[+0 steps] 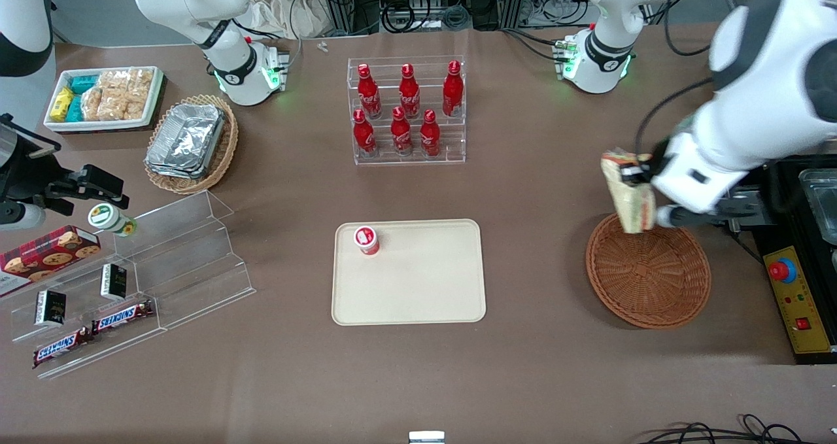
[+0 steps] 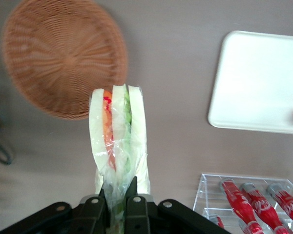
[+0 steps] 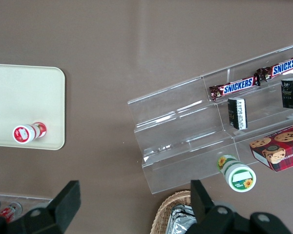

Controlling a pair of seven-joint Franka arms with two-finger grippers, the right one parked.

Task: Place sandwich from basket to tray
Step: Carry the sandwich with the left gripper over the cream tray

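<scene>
My left gripper [image 1: 633,174] is shut on the wrapped sandwich [image 1: 629,194] and holds it in the air above the rim of the round reddish-brown basket [image 1: 647,275] that is nearer to the front camera. In the left wrist view the sandwich [image 2: 118,139] hangs from the gripper [image 2: 118,195], pinched by its wrap, showing white bread with orange and green filling. The basket [image 2: 63,56] is empty there. The cream tray [image 1: 409,272] lies at the table's middle, toward the parked arm from the basket, and also shows in the left wrist view [image 2: 259,80].
A small red-and-white cup [image 1: 367,240] stands on the tray's corner. A clear rack of red bottles [image 1: 407,110] stands farther from the camera than the tray. A control box with a red button [image 1: 794,297] lies beside the basket.
</scene>
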